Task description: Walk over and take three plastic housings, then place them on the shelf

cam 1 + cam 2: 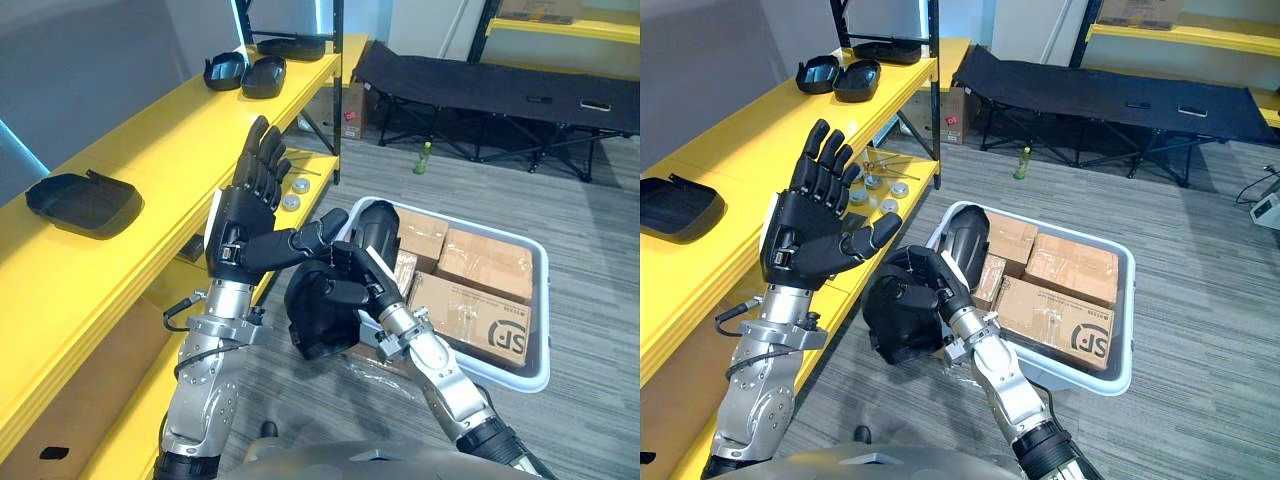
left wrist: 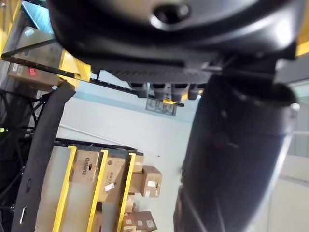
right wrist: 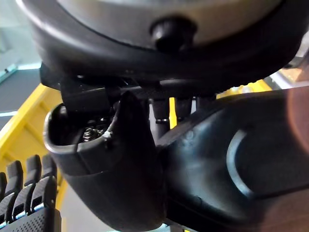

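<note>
A black plastic housing [image 1: 315,325] is being held in front of the robot's body by the right robot hand [image 1: 345,280], whose fingers are being curled round its upper edge; in the right wrist view the dark shell is lying close against the palm. The left robot hand [image 1: 242,222] is being held up beside it, empty, with the fingers straight and spread and the thumb pointing toward the housing without touching it. The yellow shelf [image 1: 150,165] is running along the robot's left side, and it is already carrying one housing [image 1: 85,203] near the robot and a group of further housings [image 1: 262,72] at its far end. A white bin [image 1: 542,300] with cardboard boxes [image 1: 480,262] is standing on the floor to the right. A shiny dark piece at the bin's far left corner is being partly hidden by the right robot hand, so it cannot be told whether it is a separate housing. The step in hand is being judged as the carrying of a housing to the shelf. The next move is probably calling for the left hand to be closed on the housing before the right hand's fingers are being loosened.
</note>
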Controlling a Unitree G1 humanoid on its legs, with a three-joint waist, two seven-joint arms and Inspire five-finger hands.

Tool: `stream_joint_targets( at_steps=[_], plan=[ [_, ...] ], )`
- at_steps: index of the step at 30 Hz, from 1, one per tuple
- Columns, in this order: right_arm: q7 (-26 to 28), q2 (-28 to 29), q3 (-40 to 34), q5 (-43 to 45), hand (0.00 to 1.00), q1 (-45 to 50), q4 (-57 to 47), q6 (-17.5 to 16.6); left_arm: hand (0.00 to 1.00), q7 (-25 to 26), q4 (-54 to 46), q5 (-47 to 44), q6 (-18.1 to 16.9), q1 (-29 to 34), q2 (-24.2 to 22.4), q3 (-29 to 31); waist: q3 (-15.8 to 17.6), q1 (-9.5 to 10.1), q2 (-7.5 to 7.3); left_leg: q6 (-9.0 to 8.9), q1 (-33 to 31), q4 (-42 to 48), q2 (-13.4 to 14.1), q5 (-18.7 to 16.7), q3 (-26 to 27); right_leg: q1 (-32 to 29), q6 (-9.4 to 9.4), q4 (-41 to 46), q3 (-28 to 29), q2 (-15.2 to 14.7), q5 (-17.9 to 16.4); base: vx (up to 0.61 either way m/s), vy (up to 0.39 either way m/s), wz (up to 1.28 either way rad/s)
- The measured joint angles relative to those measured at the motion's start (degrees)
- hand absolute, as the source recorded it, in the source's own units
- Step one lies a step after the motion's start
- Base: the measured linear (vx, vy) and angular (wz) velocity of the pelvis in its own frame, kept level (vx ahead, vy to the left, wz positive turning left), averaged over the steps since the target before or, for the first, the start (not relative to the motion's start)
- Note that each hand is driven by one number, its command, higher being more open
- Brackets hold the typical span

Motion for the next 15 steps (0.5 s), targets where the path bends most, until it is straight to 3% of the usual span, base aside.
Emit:
stream_joint_targets(
  at_steps=[8, 15],
  plan=[
    [0.0, -3.0, -4.6, -1.7, 0.0, -4.7, -2.0, -0.2, 1.0, 1.5, 2.3, 3.9, 1.2, 2.4, 0.2, 3.4, 0.8, 0.43, -0.67, -0.01, 0.1, 0.2, 0.0, 0.0, -0.1, 0.3, 0.0, 0.1, 0.0, 0.0, 0.0, 0.0, 0.0, 0.0],
    [-0.8, -6.5, -11.9, 2.2, 0.0, -12.9, -4.9, -0.6, 1.0, 2.5, 10.5, 8.5, 6.0, 5.1, 0.2, 6.4, 1.9, 1.85, -0.69, 0.02, 0.1, 0.7, 0.1, 0.0, -0.3, 0.4, 0.0, 0.5, 0.0, 0.0, 0.0, 0.0, 0.0, 0.0]
  ],
)
